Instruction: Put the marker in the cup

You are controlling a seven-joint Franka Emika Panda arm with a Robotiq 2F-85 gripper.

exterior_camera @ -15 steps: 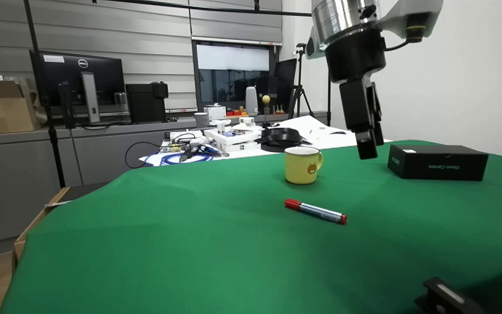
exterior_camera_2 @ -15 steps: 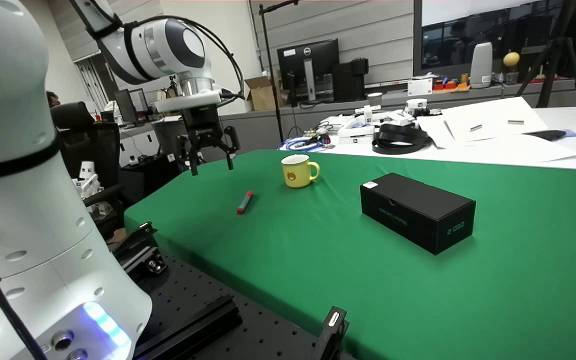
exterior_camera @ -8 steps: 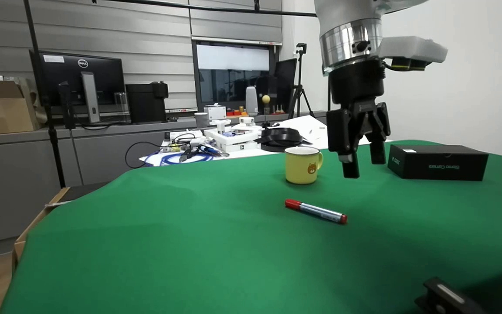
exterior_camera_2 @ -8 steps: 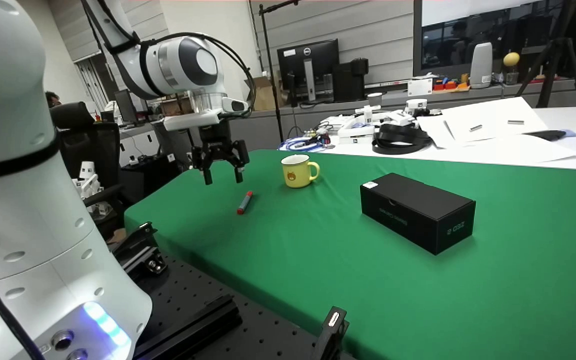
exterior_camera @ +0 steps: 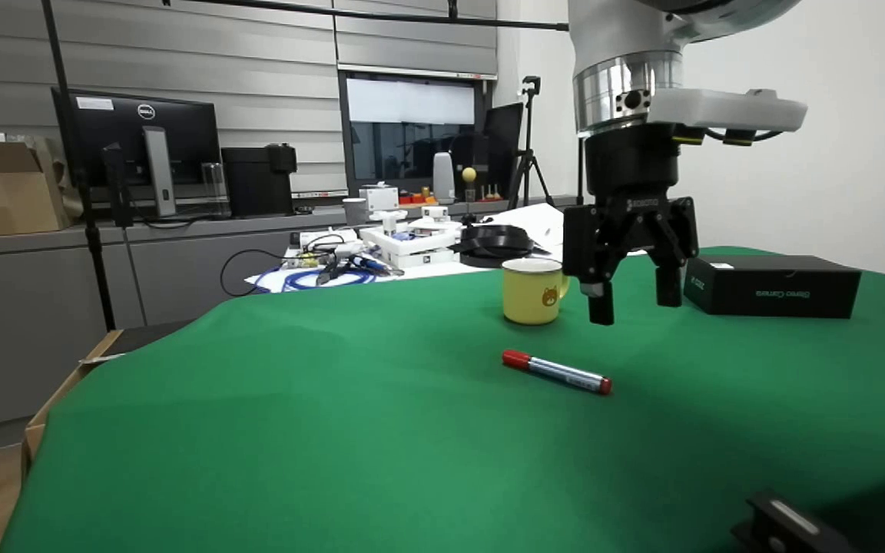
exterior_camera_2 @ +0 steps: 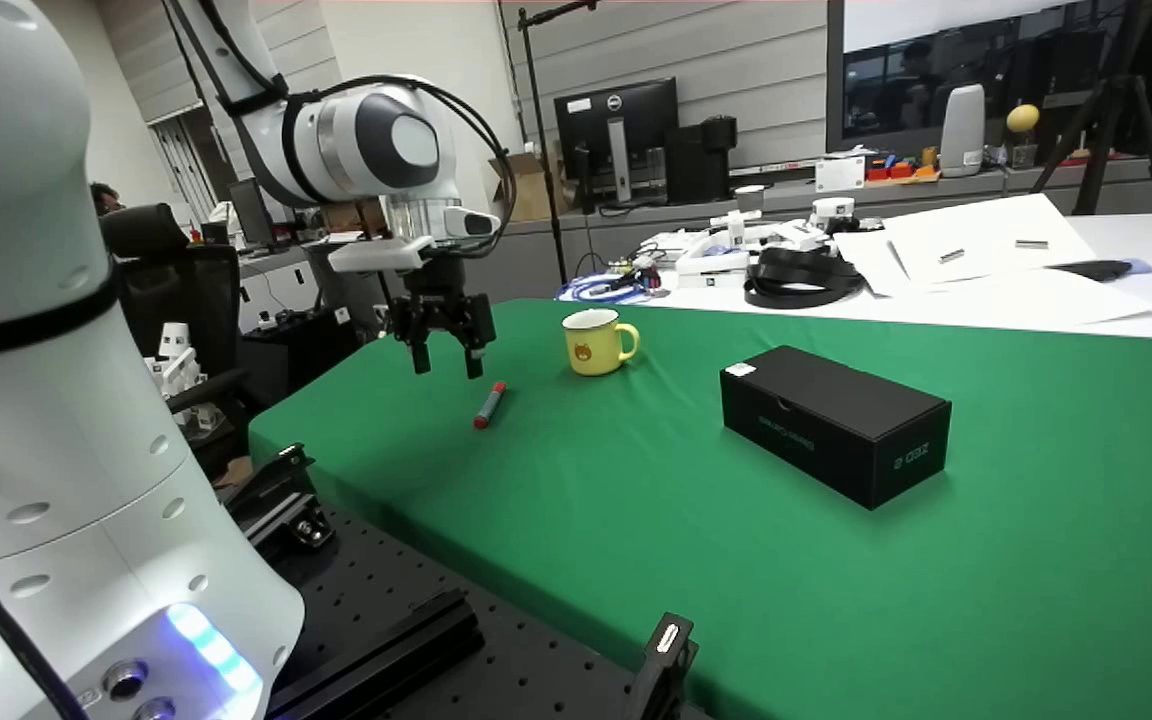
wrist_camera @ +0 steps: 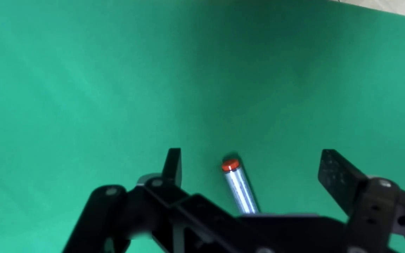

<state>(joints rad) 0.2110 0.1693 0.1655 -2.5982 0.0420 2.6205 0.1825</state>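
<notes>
Both exterior views show cup (exterior_camera_2: pixel 592 348) and marker (exterior_camera: pixel 557 372); the wrist view, marker's end

Illumination in both exterior views is bright and even; the green cloth (exterior_camera: pixel 319 430) darkens toward the lower right corner in an exterior view; the metal collar (exterior_camera: pixel 615 81) carries specular highlights; the light strip (exterior_camera_2: pixel 216 650) glows blue-white; in the wrist view, the cloth takes a teal tint; a broad, soft-edged shadow lies across the upper middle; glare runs along the marker (wrist_camera: pixel 240 189), with a narrow shadow at its right; the gripper (wrist_camera: pixel 251 151) is dark and partly out of focus.
</notes>
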